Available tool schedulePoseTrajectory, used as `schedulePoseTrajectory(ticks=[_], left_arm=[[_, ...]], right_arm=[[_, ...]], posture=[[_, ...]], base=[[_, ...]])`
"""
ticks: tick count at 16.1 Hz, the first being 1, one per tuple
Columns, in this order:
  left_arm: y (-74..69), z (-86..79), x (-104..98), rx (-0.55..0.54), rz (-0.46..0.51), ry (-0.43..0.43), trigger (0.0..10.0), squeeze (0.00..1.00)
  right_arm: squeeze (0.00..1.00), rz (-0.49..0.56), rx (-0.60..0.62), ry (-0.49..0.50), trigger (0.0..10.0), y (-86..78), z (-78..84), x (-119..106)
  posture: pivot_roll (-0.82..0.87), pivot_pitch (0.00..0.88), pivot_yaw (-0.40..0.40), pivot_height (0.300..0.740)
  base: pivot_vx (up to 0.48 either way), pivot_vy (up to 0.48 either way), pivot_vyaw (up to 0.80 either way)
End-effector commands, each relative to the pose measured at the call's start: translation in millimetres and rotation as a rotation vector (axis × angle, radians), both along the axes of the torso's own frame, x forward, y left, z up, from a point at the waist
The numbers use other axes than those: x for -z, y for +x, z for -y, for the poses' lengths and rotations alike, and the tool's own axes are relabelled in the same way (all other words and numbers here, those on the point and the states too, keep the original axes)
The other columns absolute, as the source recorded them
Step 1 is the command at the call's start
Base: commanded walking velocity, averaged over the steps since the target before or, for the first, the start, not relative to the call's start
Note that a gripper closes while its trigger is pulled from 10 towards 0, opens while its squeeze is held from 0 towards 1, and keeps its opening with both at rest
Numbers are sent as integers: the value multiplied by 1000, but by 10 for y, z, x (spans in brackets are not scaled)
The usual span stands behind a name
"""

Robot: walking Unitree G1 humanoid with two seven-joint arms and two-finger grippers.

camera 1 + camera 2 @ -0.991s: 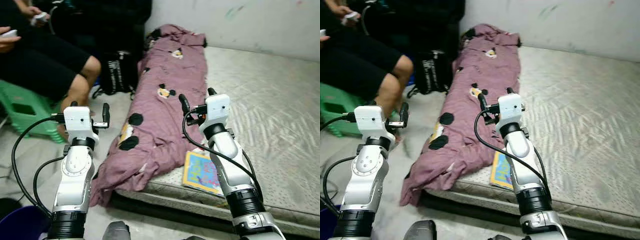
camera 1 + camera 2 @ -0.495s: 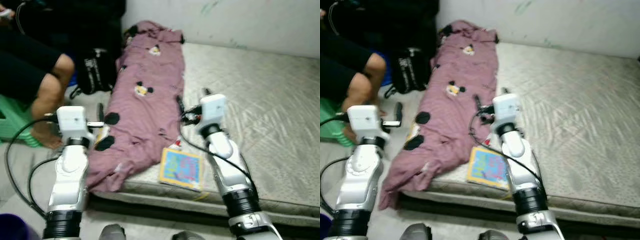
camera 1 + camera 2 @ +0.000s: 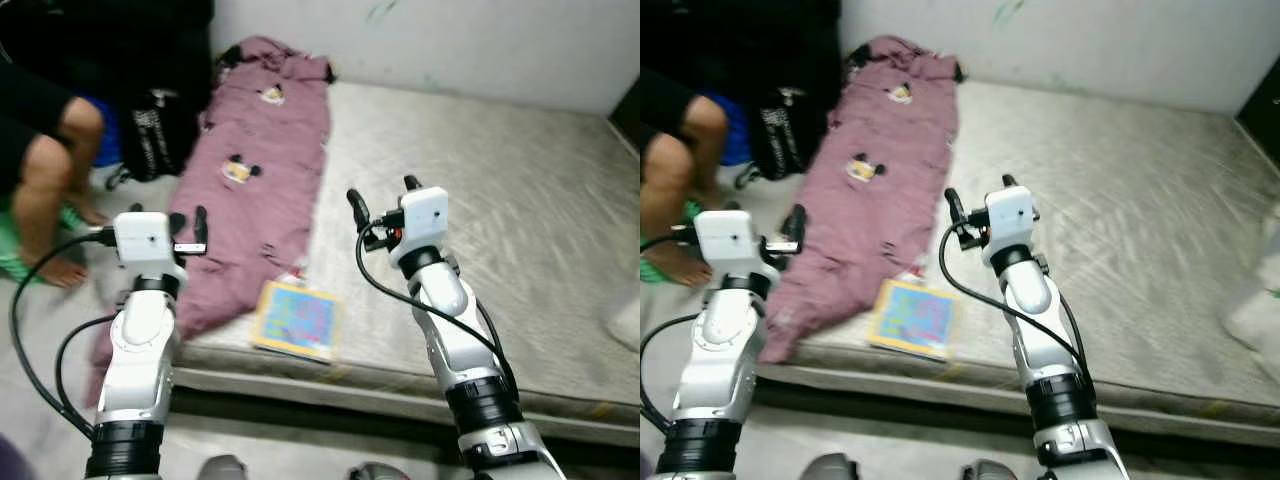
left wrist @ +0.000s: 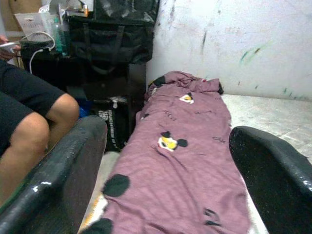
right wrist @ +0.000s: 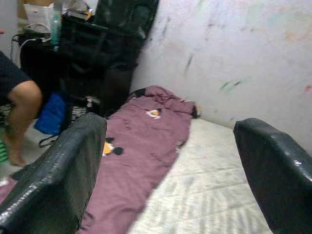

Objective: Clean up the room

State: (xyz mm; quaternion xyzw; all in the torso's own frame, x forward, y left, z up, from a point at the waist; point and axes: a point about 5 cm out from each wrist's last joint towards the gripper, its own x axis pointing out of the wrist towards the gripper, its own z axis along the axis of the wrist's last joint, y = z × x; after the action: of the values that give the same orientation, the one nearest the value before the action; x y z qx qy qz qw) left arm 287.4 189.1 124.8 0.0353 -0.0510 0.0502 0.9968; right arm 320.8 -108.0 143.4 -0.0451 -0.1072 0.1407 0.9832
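Mattress: one bare grey mattress [image 3: 500, 190] on the floor, against the white wall [image 3: 450, 40].
Blanket: one purple blanket [image 3: 255, 160] with cartoon mouse prints, lying long along the left side of the mattress; its near end hangs over the edge towards the floor.
Book: one colourful picture book [image 3: 295, 318], flat on the mattress near its front edge, just beside the near end of the blanket and between the two arms.
Bags: one black bag [image 3: 150, 135] with white print on the floor next to the blanket; a bigger black bag [image 4: 119, 34] stands behind it by the wall.
Person: one person sitting at the left; a bare knee [image 3: 75, 125] and a bare foot [image 3: 45, 272] can be seen.
Left hand: the left hand [image 3: 185, 222] is held up in the air over the near end of the blanket, fingers spread wide, holding nothing and touching nothing.
Right hand: the right hand [image 3: 380, 197] is raised over the middle of the mattress, fingers spread wide too, empty, not touching anything.
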Motion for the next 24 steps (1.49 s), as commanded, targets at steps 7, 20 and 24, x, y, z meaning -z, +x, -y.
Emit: schedulePoseTrajectory(ticks=[7, 20, 24], left_arm=[[14, 121, -42, 67, 33, -16, 10000, 0], [8, 134, -43, 94, 42, -29, 10000, 0], [29, 126, -21, 77, 24, -26, 10000, 0]], right_arm=[[0, -6, 32, -6, 10000, 15, 97, 13], [0, -15, 40, 12, 10000, 21, 105, 19], [0, -14, 35, 18, 10000, 25, 103, 21]], posture=[[46, 0, -62, 740], [45, 0, -59, 740], [49, 0, -61, 740]], base=[[0, -47, 0], [256, 0, -163], [0, 0, 0]])
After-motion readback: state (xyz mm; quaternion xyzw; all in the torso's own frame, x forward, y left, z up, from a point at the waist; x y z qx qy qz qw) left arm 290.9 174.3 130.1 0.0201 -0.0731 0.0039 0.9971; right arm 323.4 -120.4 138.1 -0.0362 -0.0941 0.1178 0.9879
